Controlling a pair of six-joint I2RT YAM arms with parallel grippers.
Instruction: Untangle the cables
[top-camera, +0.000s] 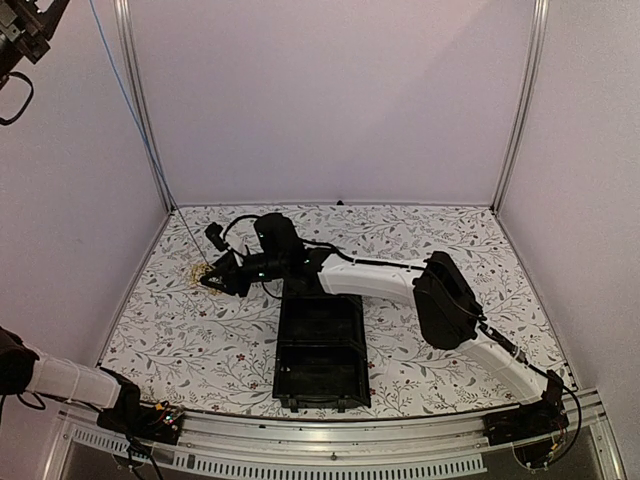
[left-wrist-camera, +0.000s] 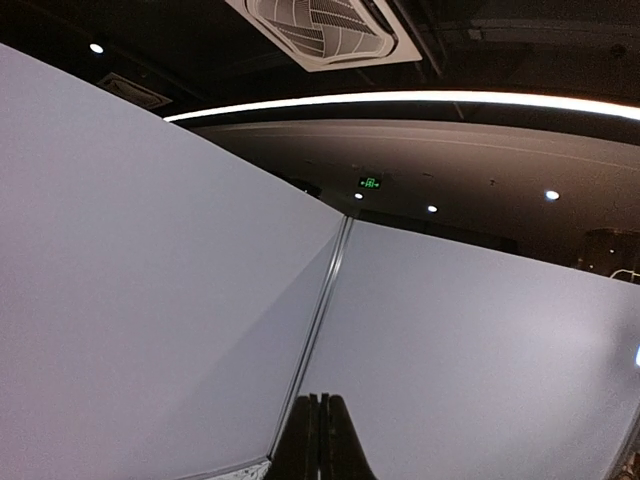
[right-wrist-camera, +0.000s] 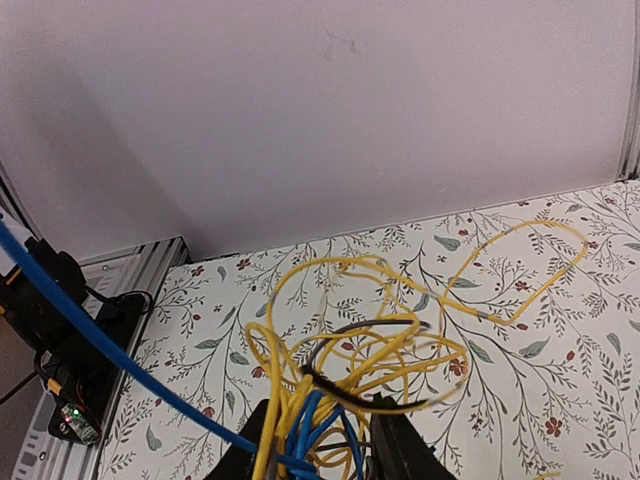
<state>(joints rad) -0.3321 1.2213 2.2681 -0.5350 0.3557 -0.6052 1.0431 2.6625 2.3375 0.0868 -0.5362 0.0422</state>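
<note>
The cables (right-wrist-camera: 370, 340) are a tangle of thin yellow, blue and dark wires on the flowered table; from above they show as a small yellowish bunch (top-camera: 200, 272) at the left. My right gripper (right-wrist-camera: 320, 410) is over them, jaws apart, with the bunch loose between its fingers; it is also visible from above (top-camera: 212, 278). One blue cable (top-camera: 135, 120) runs taut from the bunch up past the top edge, beside my raised left gripper (top-camera: 25, 30). The left wrist view shows that gripper's fingers (left-wrist-camera: 320, 400) pressed together, pointing up at the walls; the pinch itself is hidden.
A black two-compartment tray (top-camera: 320, 345) sits at the middle near edge, just right of the bunch. White walls close the table on three sides. An aluminium rail (right-wrist-camera: 120, 275) and black wiring lie at the table's near edge.
</note>
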